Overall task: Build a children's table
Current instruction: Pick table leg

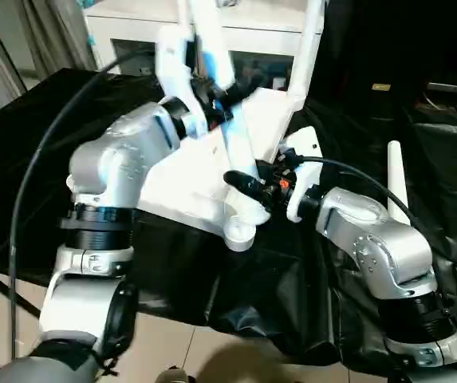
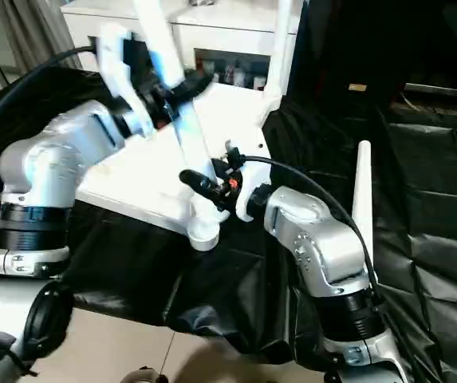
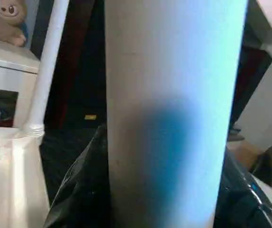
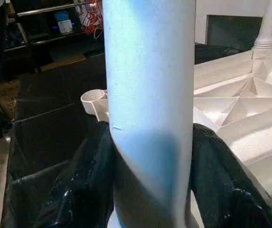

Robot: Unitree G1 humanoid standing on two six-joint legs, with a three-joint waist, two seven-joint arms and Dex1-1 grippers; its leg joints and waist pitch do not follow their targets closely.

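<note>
The children's table top (image 1: 176, 187) lies upside down on a black-covered surface, its ribbed underside (image 4: 249, 99) facing up. A white leg (image 1: 234, 144) is held slanted over the near corner socket (image 1: 240, 234). Both grippers are on this leg. My left gripper (image 1: 216, 89) is closing on its upper part, with black fingers (image 3: 81, 190) on either side of the tube. My right gripper (image 1: 248, 185) is shut on it low down, just above the socket. A second leg (image 1: 306, 56) stands in a far corner socket. A third leg (image 1: 396, 179) sticks up to the right, beyond my right forearm.
Black sheeting (image 1: 292, 303) drapes over the work surface and hangs off its near edge above the tiled floor. A white cabinet (image 1: 132, 20) with glass doors stands behind the table top, with a plush toy (image 3: 5, 21) on it. An empty corner socket (image 4: 92, 99) shows beside the held leg.
</note>
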